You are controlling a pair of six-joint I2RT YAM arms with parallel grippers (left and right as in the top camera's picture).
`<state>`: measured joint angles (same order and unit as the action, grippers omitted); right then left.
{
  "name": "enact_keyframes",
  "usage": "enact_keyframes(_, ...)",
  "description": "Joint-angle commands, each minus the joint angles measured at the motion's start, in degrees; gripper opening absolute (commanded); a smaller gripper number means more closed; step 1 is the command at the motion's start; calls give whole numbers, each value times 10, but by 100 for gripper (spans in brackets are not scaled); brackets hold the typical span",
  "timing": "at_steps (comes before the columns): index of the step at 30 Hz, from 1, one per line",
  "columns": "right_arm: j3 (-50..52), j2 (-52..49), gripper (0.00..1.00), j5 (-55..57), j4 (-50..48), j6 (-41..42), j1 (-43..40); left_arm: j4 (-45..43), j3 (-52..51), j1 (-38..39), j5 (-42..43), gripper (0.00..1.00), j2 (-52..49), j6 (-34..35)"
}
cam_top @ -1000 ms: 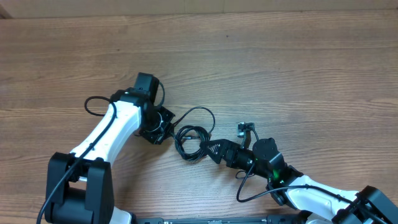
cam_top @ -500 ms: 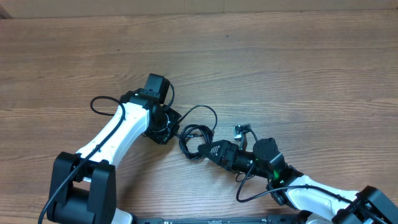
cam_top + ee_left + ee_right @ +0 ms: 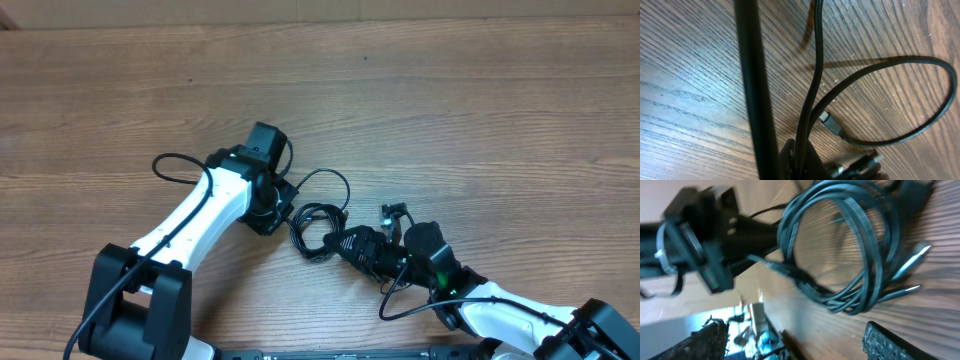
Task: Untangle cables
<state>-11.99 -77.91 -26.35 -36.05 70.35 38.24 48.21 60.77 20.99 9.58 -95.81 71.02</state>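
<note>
Two arms work over one wooden table, with one coiled bundle of cables between them; the strands overlap too much to count. Nearest, the right gripper stands wide, its textured pads well apart, and the coil lies just ahead of its opening with two silver-tipped ends at the edge. A small plug lies at the coil. Beyond the coil, the left gripper is closed, pinching a strand. Farther on, a single loop arcs over bare wood.
</note>
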Motion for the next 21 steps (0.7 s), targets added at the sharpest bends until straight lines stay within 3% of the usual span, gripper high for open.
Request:
enact_keyframes(1,-2,1,87,41,38,3,-1,2,-3,20,-54,5,-5,-3)
enact_keyframes(14,-2,1,85,75,62,3,-1,2,-3,53,-145,4,-5,-2)
enact_keyframes(18,-2,1,82,75,73,-35,-1,22,-3,53,-144,5,-5,76)
enact_keyframes(21,-2,1,87,75,76,-48,-1,56,-3,53,-145,5,-5,161)
